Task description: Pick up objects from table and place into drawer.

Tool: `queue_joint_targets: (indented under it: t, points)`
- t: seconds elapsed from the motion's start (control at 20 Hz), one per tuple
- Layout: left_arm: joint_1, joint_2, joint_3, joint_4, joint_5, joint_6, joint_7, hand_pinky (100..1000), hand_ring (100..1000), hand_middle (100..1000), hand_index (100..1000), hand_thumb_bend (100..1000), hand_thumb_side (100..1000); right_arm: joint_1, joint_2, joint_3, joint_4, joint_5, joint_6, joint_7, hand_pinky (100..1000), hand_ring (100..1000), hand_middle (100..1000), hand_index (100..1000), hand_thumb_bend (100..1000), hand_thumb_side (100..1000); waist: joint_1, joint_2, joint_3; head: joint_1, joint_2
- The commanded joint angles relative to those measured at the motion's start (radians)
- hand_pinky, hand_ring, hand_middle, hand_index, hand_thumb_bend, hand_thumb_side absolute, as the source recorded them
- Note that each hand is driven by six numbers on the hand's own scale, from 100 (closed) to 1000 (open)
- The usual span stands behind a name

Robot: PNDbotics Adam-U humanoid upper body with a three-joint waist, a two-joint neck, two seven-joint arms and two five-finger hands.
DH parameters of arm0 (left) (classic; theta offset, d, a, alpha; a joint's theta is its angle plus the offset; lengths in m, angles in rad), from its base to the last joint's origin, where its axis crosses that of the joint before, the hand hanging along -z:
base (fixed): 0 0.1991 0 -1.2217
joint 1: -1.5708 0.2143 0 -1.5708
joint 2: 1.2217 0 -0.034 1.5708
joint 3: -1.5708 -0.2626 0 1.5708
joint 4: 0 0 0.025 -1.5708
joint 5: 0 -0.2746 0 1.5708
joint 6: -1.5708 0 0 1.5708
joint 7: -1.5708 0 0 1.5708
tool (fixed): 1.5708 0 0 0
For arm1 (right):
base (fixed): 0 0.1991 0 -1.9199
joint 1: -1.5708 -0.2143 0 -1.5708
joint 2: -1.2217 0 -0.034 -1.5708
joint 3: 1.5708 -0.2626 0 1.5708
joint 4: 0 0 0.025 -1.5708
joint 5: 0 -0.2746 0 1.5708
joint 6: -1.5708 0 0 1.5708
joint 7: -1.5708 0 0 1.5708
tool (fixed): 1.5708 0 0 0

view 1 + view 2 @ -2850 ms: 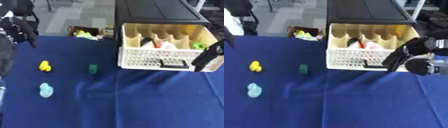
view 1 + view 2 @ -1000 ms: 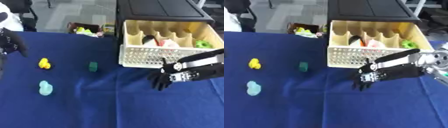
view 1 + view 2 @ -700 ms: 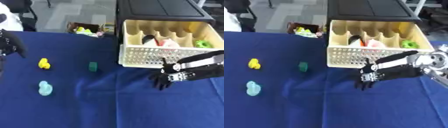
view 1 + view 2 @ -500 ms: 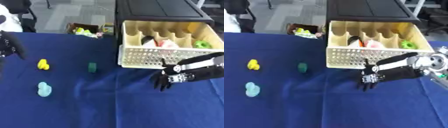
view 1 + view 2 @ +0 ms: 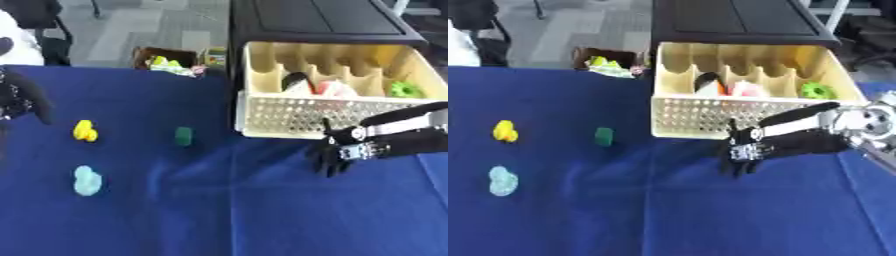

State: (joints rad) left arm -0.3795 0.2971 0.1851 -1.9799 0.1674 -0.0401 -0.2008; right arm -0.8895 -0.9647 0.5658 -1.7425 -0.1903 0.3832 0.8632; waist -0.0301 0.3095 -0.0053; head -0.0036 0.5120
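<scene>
Light is even and fairly bright, coming from overhead, with no hard glare. Both views are soft and slightly blurred all over. The blue cloth shows gentle darker folds from the middle toward 6 o'clock. The cream drawer is the brightest area and its holes smear together. The right hand reads as a dark mass with little detail. The floor at 12 o'clock looks pale and washed.

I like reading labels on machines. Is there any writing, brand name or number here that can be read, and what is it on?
No text can be read.
The right hand carries a small pale patch, too blurred to tell whether it is writing.
The drawer and the cabinet show no label.
</scene>
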Motion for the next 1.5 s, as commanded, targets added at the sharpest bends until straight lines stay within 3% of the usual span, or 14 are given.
queue_joint_targets:
  t: [0.05,0.95,1.5]
  points:
    - [-0.009,0.005,0.006,-0.020,0.000,-0.003,-0.008,398,488,493,935,145,1000,-0.023,-0.006,-0.026,0.036,0.024,0.029,0.044,863,828,818,998,100,1000,0.002,-0.013,0.002,-0.007,-0.014]
    - [-0.007,-0.003,0.009,-0.020,-0.009,0.000,-0.022,405,489,493,930,147,1000,-0.077,0.056,-0.036,0.153,0.085,-0.032,0.044,868,832,818,991,100,1000,-0.001,0.000,0.007,-0.016,-0.036]
    - [0.003,-0.014,0.015,-0.020,-0.028,0.000,-0.031,408,472,492,928,146,1000,-0.128,0.106,-0.078,0.256,0.136,-0.070,0.044,864,828,811,971,100,1000,-0.003,0.013,0.023,-0.028,-0.052]
